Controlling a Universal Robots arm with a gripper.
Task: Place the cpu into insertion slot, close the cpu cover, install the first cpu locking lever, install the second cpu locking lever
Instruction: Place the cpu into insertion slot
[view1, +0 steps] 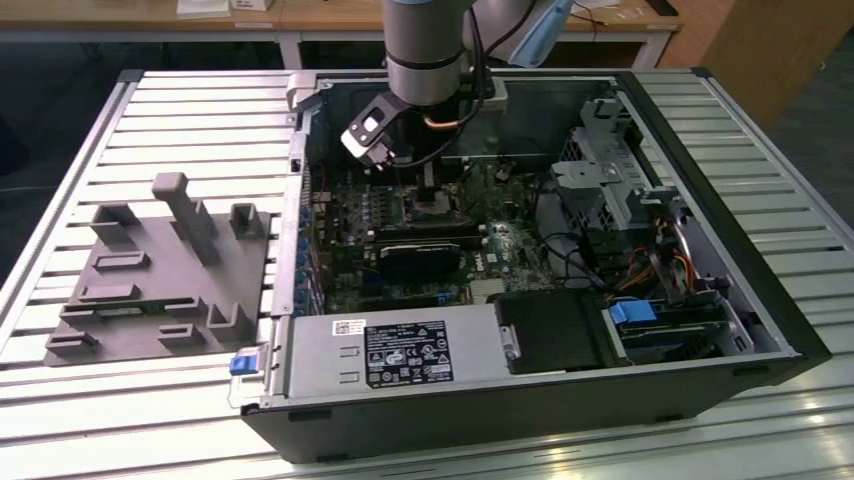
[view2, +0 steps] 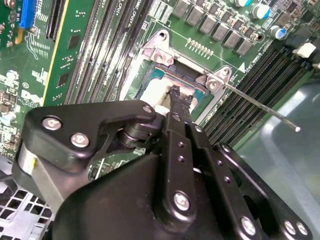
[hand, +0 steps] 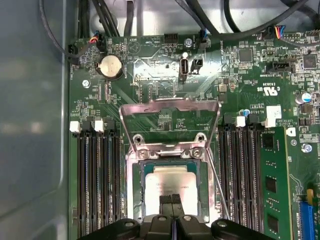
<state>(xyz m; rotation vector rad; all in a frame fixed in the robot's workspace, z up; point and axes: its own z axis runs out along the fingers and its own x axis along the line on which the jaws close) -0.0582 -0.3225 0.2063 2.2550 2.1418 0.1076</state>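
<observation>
Slatted metal table (view1: 174, 110) with open computer case (view1: 534, 400) — gripper (hand: 172, 200) fingers pinched together, empty, tips on or just above the cpu (hand: 172, 180), lying flat in the insertion slot (hand: 134, 190), cpu cover (hand: 170, 105) swung up — any contact should be vertical and light, so the chip sits square.

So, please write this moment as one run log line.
cpu: in insertion slot | cpu cover: open | gripper: shut, over cpu

The cpu (hand: 172, 180) lies in the insertion slot (hand: 134, 196), between memory slots (hand: 95, 185).
</observation>
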